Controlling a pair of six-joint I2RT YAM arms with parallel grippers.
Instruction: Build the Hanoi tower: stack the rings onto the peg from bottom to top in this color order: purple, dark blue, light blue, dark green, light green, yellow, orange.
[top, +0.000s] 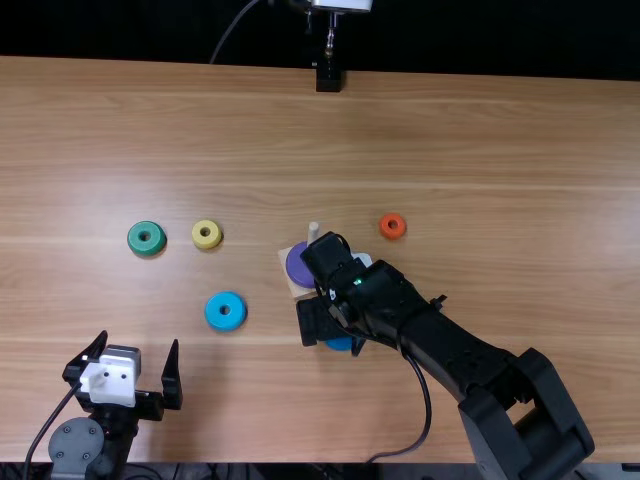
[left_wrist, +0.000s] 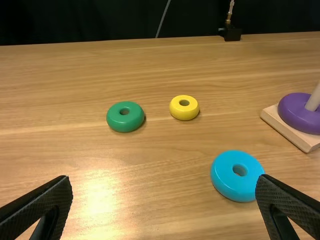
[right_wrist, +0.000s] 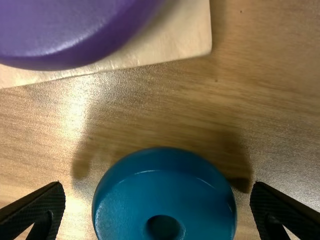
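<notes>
Right jaws wide astride glossy dark blue ring (right_wrist: 165, 197); left jaws wide. Ring two, I judge: grip, carry to pale wooden peg (left_wrist: 314, 100)

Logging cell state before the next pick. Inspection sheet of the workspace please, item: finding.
Surface: light brown wooden table, some glare.
Job's things: purple ring around the peg, on the base; green, yellow, light blue, orange and dark blue rings off it.
Clutter: nothing seen.
Left gripper: jaws open, holding nothing.
Right gripper: jaws open, dark blue ring between them, gaps both sides.
Cables: one along each arm; right arm's cable bows over the table towards its near edge.
Surroundings: dark backdrop; black block at the table's far edge.
</notes>
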